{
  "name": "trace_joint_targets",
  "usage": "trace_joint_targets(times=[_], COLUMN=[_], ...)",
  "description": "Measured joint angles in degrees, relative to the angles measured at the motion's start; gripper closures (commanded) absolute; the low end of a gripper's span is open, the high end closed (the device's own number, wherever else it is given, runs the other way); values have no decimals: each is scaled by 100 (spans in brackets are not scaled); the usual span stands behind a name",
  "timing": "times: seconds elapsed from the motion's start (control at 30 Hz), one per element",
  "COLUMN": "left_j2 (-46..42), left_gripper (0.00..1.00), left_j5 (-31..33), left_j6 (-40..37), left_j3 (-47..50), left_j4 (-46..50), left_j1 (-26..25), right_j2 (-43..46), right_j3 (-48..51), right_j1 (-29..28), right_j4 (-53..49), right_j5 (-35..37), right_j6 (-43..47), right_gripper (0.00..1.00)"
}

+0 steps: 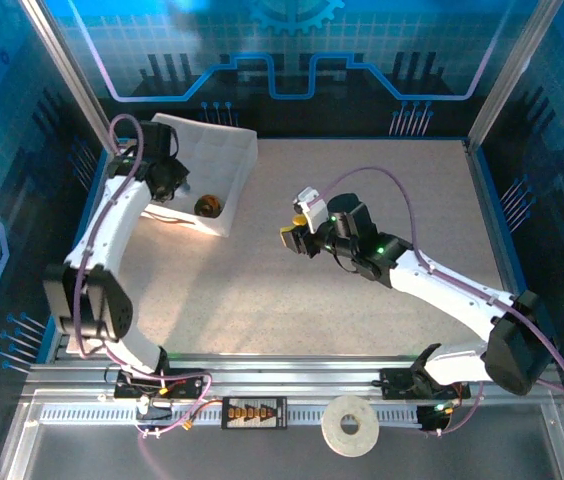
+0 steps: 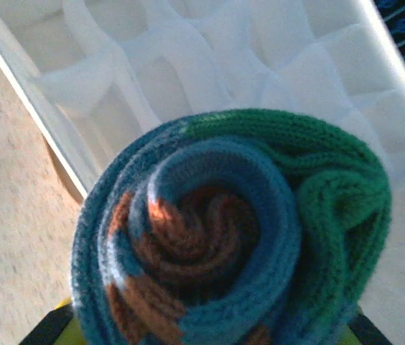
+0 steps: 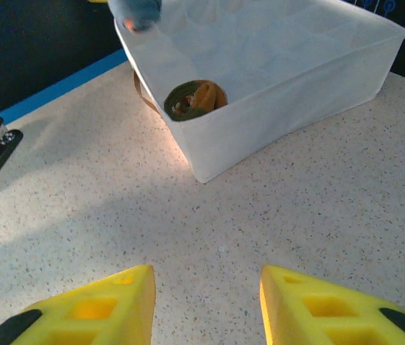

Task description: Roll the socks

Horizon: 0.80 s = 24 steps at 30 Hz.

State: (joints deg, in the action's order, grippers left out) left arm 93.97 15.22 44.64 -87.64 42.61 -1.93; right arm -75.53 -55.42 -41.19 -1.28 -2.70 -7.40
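A rolled blue-grey sock (image 2: pixel 231 237) with a green toe and orange cuff sits between the jaws of my left gripper (image 1: pixel 167 180), which is shut on it above the white fabric bin (image 2: pixel 188 57). The same roll peeks in at the top of the right wrist view as a blue-grey sock (image 3: pixel 134 11). An olive and mustard sock (image 3: pixel 195 99), also rolled, lies in the bin's near corner, seen from above as a small olive roll (image 1: pixel 209 206). My right gripper (image 3: pixel 206 305) stands open over bare table, a short way to the right of the bin (image 3: pixel 289 108), with nothing between its yellow fingers (image 3: pixel 102 309).
The white bin (image 1: pixel 227 150) stands at the back left of the speckled table (image 1: pixel 392 180). Blue walls enclose the table. A white tape roll (image 1: pixel 350 427) lies on the rail near the arm bases.
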Motion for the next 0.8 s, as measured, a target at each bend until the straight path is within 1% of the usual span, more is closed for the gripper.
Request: trace_joint_targets(times=[0.13, 0.3, 0.53, 0.8], left_j2=[568, 1071, 1550, 1561], left_gripper=[100, 100, 100, 100], left_j5=[433, 688, 925, 1263], left_j6=[-450, -761, -820, -656], left_j3=[0, -9, -101, 114], left_j4=[-249, -538, -634, -651], left_j1=[0, 0, -87, -361], right_j2=[63, 140, 170, 170], right_j3=[0, 0, 0, 0], right_j1=[0, 0, 0, 0], right_j4=[-103, -267, -455, -577], right_j5=[-83, -83, -81, -81], right_j6=[-15, -15, -15, -13], right_gripper=[60, 60, 60, 61])
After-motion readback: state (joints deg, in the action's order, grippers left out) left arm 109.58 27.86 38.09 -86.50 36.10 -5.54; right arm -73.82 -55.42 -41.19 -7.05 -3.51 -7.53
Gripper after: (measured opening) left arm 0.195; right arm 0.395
